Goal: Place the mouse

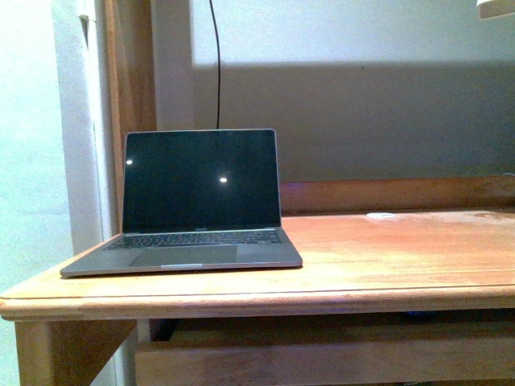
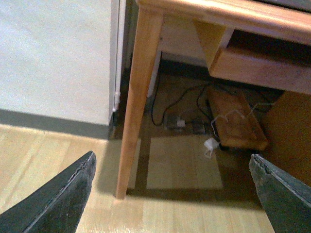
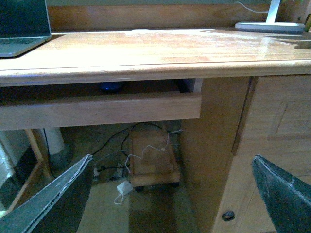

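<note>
Your left gripper (image 2: 171, 155) had its jaws spread wide with nothing between them, pointing down at the floor beside the desk leg (image 2: 138, 97). Your right gripper (image 3: 171, 157) was spread just as wide and was just as empty, held low in front of the desk (image 3: 160, 48), below its front edge. Neither arm showed in the front view.

The mouse (image 3: 111, 87) looked to be the small dark domed shape on the pull-out shelf (image 3: 97, 109) under the desk's front edge (only its top showed in the slot, so I judged by shape alone). Up top, the laptop (image 1: 201, 201) stood open at the left front corner, and a small white disc (image 1: 381, 215) lay near the back edge.

So you were at the first step, with the pickup not yet begun. The right arm seemed the nearer one. The next move called for rising to the slot and going in level between shelf and desk top, where room looked tight. The jaws would then close across the mouse's sides.
</note>
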Tool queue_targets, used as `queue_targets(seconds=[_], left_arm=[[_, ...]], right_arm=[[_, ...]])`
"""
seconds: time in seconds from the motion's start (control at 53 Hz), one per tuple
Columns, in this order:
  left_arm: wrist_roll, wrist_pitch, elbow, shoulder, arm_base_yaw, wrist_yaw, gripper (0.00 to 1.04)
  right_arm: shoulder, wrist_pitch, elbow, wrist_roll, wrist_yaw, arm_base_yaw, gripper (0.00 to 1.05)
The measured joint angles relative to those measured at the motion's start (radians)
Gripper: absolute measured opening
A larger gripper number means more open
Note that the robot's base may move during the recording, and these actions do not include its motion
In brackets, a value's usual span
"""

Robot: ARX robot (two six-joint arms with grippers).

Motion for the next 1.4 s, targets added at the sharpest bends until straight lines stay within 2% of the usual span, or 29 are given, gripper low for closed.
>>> queue_targets(seconds=[0.132,0.245,0.491,0.642,0.698,0.755,0.887,1.396], left_arm=[[0.042,0.149,0.010,0.221,0.007,0.089,0.97],[0.164,0.356,0.027,0.441,0.008,0.142,0.97],[0.603,0.887,0.164,0.983,-0.046,0.166,0.97],[0.901,1.096,0.285,1.255,-0.095,0.231,0.97],[0.979,1.124,0.314,1.314,-0.108,0.257,0.97],[1.140,1.130,0.370,1.416,-0.136,0.305,0.97],[1.322,1.124,0.460,1.551,-0.183,0.337,0.97],[1.595,1.102,0.664,1.806,-0.200,0.344,0.97]], right_arm=[[0.000,0.000,0.000,0.000,0.000,0.000,0.97],[0.000,0.000,0.000,0.000,0.000,0.000,0.97],[0.000,0.000,0.000,0.000,0.000,0.000,0.97],[0.000,0.000,0.000,0.000,0.000,0.000,0.97],[0.000,0.000,0.000,0.000,0.000,0.000,0.97],[0.000,0.000,0.000,0.000,0.000,0.000,0.97],[0.000,0.000,0.000,0.000,0.000,0.000,0.97],[0.000,0.000,0.000,0.000,0.000,0.000,0.97]])
